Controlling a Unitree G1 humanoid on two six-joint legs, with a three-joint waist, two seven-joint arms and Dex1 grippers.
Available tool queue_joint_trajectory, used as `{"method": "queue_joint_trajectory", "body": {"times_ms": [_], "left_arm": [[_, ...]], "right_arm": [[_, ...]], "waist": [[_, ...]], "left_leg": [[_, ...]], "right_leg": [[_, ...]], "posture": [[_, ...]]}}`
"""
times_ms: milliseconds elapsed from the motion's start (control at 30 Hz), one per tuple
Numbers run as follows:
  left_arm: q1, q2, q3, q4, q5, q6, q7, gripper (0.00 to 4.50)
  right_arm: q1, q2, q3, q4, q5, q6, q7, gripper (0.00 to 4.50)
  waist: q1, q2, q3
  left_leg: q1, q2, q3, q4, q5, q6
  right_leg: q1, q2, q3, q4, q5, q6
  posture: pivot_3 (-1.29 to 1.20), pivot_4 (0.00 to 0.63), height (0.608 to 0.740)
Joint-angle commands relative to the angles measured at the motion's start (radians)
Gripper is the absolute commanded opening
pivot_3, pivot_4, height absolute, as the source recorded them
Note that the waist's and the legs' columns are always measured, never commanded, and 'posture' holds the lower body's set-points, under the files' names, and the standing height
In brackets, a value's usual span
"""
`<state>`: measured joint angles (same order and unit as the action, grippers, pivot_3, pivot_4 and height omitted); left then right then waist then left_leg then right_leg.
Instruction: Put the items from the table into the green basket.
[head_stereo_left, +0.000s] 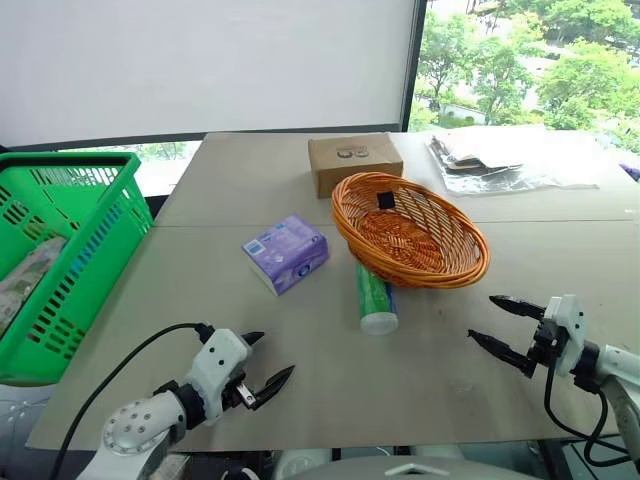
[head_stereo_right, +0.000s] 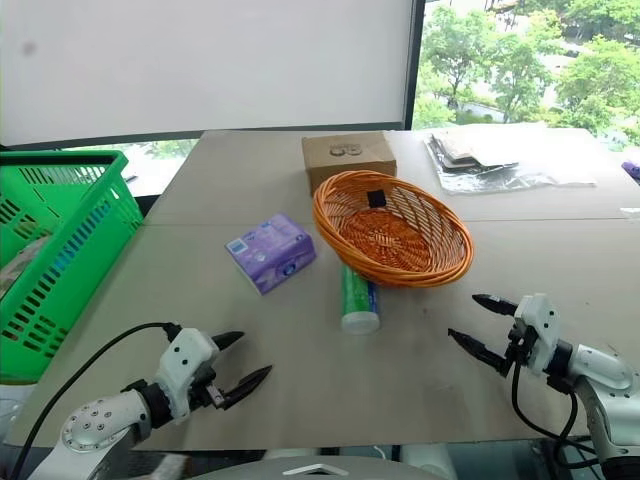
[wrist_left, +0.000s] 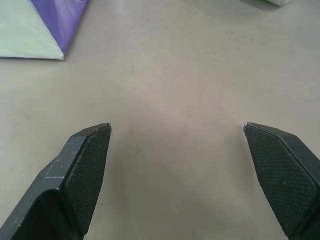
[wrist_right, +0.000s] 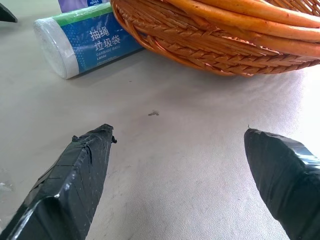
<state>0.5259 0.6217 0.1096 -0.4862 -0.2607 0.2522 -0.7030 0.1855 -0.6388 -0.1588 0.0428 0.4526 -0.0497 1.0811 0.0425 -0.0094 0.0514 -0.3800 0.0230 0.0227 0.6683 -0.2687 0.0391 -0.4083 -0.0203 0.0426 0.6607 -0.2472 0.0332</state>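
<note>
A purple tissue pack (head_stereo_left: 286, 253) lies near the middle of the beige table (head_stereo_left: 250, 190). To its right a green canister (head_stereo_left: 374, 297) with a white end lies on its side, partly tucked under an orange wicker bowl (head_stereo_left: 410, 230). The green basket (head_stereo_left: 62, 255) stands off the table's left edge. My left gripper (head_stereo_left: 267, 362) hovers open over the near left of the table, empty, a corner of the tissue pack (wrist_left: 60, 25) ahead of it. Over the near right my right gripper (head_stereo_left: 503, 322) is open and empty, pointing toward the canister (wrist_right: 85, 37) and the bowl.
A brown cardboard box (head_stereo_left: 353, 162) stands behind the wicker bowl. Papers in clear plastic (head_stereo_left: 500, 155) lie at the far right of the table. A window and a white wall are beyond the table's far edge. Something pale lies inside the green basket.
</note>
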Motion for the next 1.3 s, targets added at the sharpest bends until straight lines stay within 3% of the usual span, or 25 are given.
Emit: {"method": "queue_joint_trajectory", "body": {"times_ms": [33,633,867,967,1067,1300], "left_arm": [[-0.007,0.017,0.033,-0.034,-0.027,-0.001,-0.022,4.37],[-0.048,0.029,0.063,-0.013,-0.058,0.001,-0.063,4.37],[-0.006,0.117,0.314,-0.188,-0.378,0.203,-0.158,4.37],[-0.024,0.176,0.433,-0.206,-0.510,0.257,-0.210,4.37],[-0.101,0.250,0.567,-0.202,-0.671,0.313,-0.229,4.37],[-0.079,0.266,0.735,-0.282,-0.763,0.353,-0.216,4.37]], "right_arm": [[-0.001,-0.019,-0.046,-0.010,0.036,0.008,0.023,4.50],[0.014,-0.077,-0.099,0.038,0.041,-0.028,0.124,4.50],[-0.072,-0.216,-0.225,-0.139,0.209,0.147,0.147,4.50],[-0.162,-0.231,-0.182,-0.189,0.176,0.169,0.118,4.50],[-0.309,-0.199,-0.036,-0.240,0.101,0.243,0.047,4.50],[-0.462,-0.166,0.168,-0.250,-0.033,0.352,-0.012,4.50]], "waist": [[0.001,-0.001,0.003],[0.003,-0.001,0.016],[-0.003,-0.003,0.019],[-0.003,-0.002,0.019],[0.001,-0.004,0.019],[0.022,-0.004,0.018]], "left_leg": [[0.000,0.000,0.000,0.000,0.000,0.000],[0.000,0.000,0.000,0.000,0.000,0.000],[0.000,0.001,0.000,0.000,0.000,0.000],[0.001,0.003,0.000,0.000,0.000,0.000],[0.001,0.003,-0.001,0.000,0.000,0.000],[-0.004,0.000,0.000,0.000,0.000,0.000]], "right_leg": [[0.000,0.000,0.000,0.000,0.000,0.000],[0.000,-0.001,0.000,0.000,0.000,0.000],[0.000,-0.001,0.000,0.000,0.000,0.000],[0.000,0.002,0.000,0.001,0.000,0.000],[0.000,0.004,-0.002,0.001,0.000,0.000],[-0.002,0.001,-0.001,-0.002,0.003,-0.004]], "posture": [[0.17,0.050,0.740],[0.17,0.034,0.740],[0.17,0.035,0.740],[0.19,0.031,0.740],[0.20,0.027,0.740],[0.28,0.014,0.740]]}}
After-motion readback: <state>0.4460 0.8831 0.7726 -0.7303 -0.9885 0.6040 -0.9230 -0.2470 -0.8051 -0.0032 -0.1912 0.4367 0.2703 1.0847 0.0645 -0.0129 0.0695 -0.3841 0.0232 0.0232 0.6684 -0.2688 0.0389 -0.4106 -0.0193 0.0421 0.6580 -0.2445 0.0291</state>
